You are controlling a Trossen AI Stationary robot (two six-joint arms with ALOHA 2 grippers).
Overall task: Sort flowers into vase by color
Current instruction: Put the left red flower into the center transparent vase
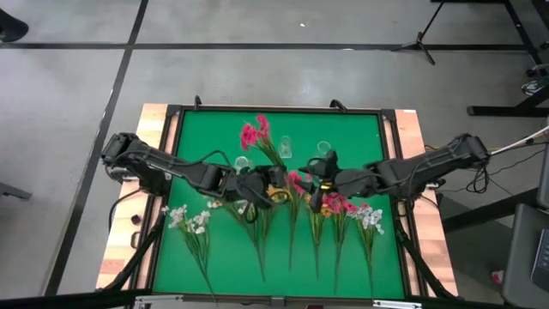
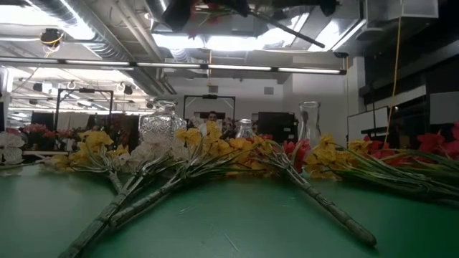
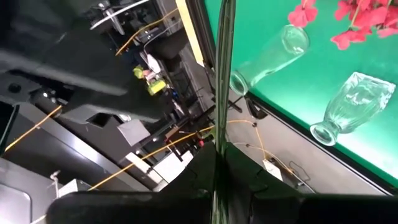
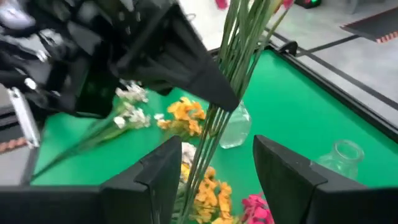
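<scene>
A magenta-pink flower sprig is up in the air over the green mat, its blossoms toward the far edge. My left gripper is shut on its bundled green stems. My right gripper is open, its fingers on either side of the stems' lower part. Three clear glass vases stand on the mat beneath and beyond the sprig. More flowers lie flat on the near half: white, yellow and pink. My left gripper pinches the pink sprig's stem between its two fingers, about midway along it, the fingers lying across it. The sprig is lifted clear of the mat and slants up toward the far edge. My right gripper: I cannot tell whether a finger touches the stems beside it.
The mat is framed by a black rim with wooden strips left and right. The lying flowers' stems point toward the near edge. A white sprig lies at the right. Bare mat shows at the far left and far right.
</scene>
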